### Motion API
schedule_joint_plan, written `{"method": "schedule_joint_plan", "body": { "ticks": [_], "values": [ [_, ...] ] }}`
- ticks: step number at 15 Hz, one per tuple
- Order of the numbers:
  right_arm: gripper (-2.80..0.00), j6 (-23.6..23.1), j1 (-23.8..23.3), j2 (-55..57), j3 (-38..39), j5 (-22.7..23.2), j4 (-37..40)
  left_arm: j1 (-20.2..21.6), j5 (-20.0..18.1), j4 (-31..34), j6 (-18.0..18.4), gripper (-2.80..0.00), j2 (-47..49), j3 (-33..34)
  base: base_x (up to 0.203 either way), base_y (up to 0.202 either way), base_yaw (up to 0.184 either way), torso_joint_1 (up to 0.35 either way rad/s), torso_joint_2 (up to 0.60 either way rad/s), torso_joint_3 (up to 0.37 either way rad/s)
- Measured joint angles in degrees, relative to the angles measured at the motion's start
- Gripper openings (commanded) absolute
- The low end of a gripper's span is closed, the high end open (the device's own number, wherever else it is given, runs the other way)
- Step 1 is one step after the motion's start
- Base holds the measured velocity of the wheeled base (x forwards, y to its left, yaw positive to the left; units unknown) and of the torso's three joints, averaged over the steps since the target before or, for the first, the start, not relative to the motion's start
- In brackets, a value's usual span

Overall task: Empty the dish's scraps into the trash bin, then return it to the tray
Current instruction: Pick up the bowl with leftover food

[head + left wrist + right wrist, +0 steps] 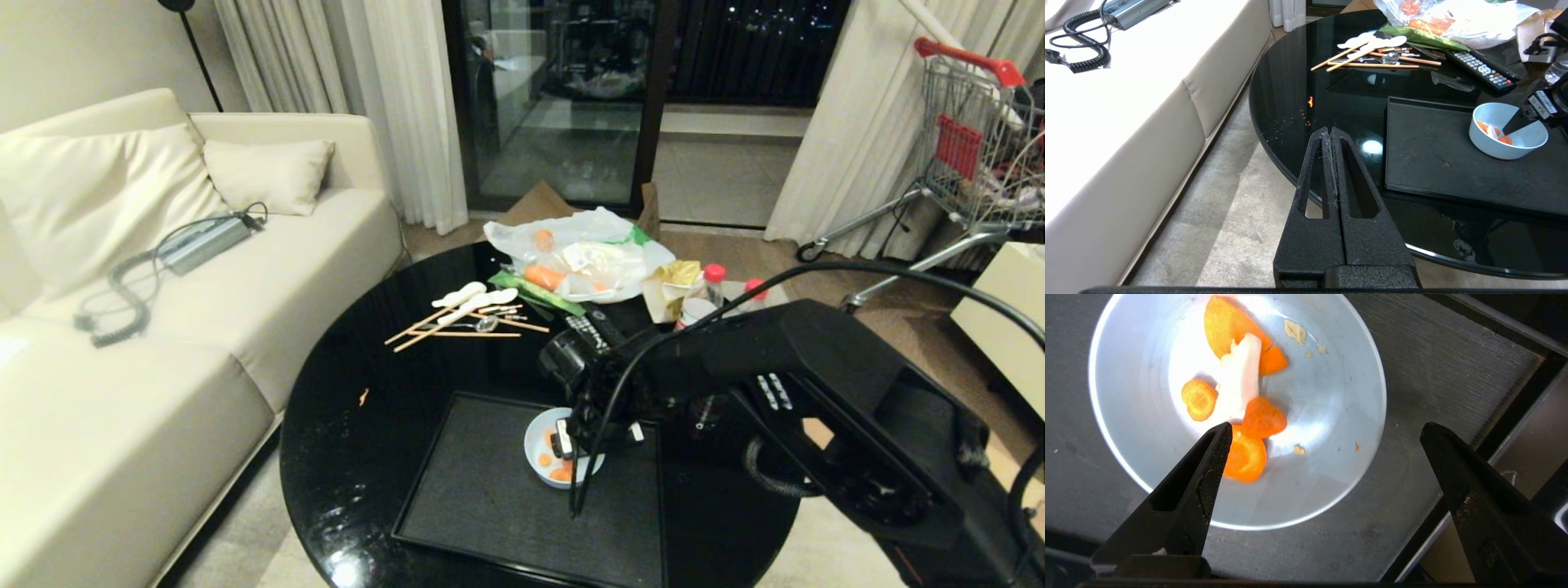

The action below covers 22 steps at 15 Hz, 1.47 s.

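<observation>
The dish (539,441), a small pale blue bowl, sits on the black tray (482,506) near its back right corner. Orange slices and a whitish piece, the scraps (1247,457), lie inside the dish (1310,396). My right gripper (1327,428) hangs open over the dish's rim. One finger (1208,473) is inside above the scraps. The other (1457,473) is outside, over the tray (1433,375). My left gripper (1329,131) is shut and empty, parked off the table's left edge. The trash bin is out of view.
On the round black table (367,425) behind the tray lie chopsticks and white spoons (465,314), a remote (1480,69), a plastic bag with carrots (580,257) and small bottles (714,282). A cream sofa (163,327) stands at the left and a shopping cart (971,155) at the back right.
</observation>
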Motion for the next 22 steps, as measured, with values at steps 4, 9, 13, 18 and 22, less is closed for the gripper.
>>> {"method": "schedule_joint_plan", "body": {
  "ticks": [4,9,13,18,22],
  "values": [
    [-2.80,0.1,-0.1,1.1,-0.3,0.0,-0.1,0.0,0.0,0.0,0.0,-2.80,0.0,0.0,0.000,0.000,0.000,0.000,0.00,0.000],
    [-2.80,1.2,-0.2,2.1,-1.0,0.0,-0.4,0.0,0.0,0.0,0.0,-2.80,0.0,0.0,0.000,0.000,0.000,0.000,0.00,0.000],
    [-2.80,3.4,-0.1,2.6,-1.2,0.1,-0.7,0.0,0.0,0.0,0.0,-2.80,0.0,0.0,0.000,0.000,0.000,0.000,0.00,0.000],
    [-2.80,4.8,0.0,2.7,-2.5,0.1,0.0,0.0,0.0,0.0,0.0,-2.80,0.0,0.0,0.000,0.000,0.000,0.000,0.00,0.000],
    [-2.80,11.0,0.1,1.1,-2.5,0.1,2.5,0.0,0.0,0.0,0.0,-2.80,0.0,0.0,0.000,0.000,0.000,0.000,0.00,0.000]
  ]
}}
